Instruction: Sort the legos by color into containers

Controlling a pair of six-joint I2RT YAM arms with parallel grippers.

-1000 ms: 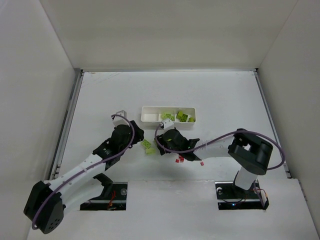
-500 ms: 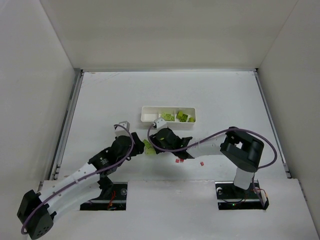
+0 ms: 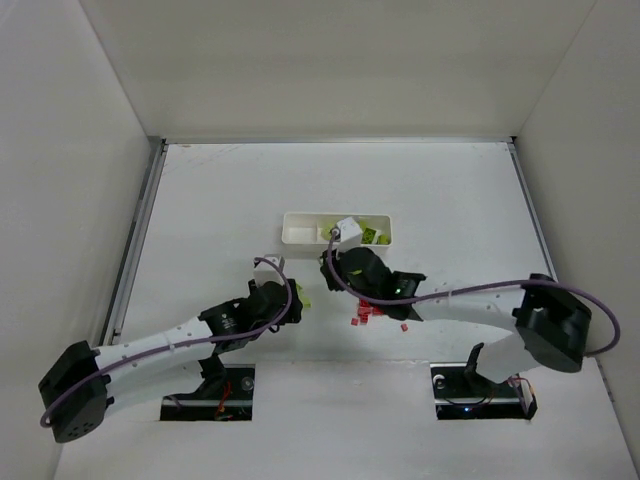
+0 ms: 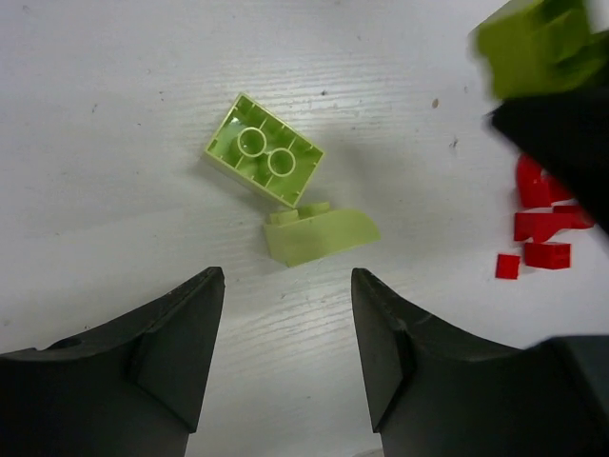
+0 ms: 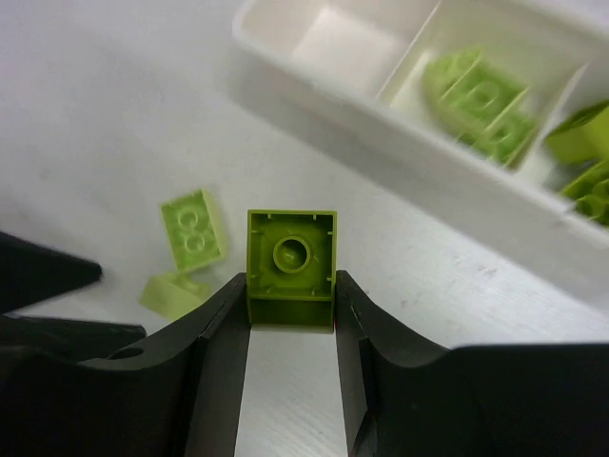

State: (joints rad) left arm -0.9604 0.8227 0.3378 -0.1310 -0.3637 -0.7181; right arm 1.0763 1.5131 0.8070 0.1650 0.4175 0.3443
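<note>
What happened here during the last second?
The right jaws closed on a green brick, picked it up and carried it toward the tray. The left arm swung in; its open jaws now hang over the two green bricks left lying. Tray and red bits stayed put.

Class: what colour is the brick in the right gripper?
The brick is lime green; right wrist view.

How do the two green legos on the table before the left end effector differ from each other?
The rectangular brick lies hollow side up, showing two round tubes; the sloped piece lies on its side, studs in profile. The rectangular brick has straight walls; the sloped piece has one curved face. Both are lime-green and lie close together, ungripped.
</note>
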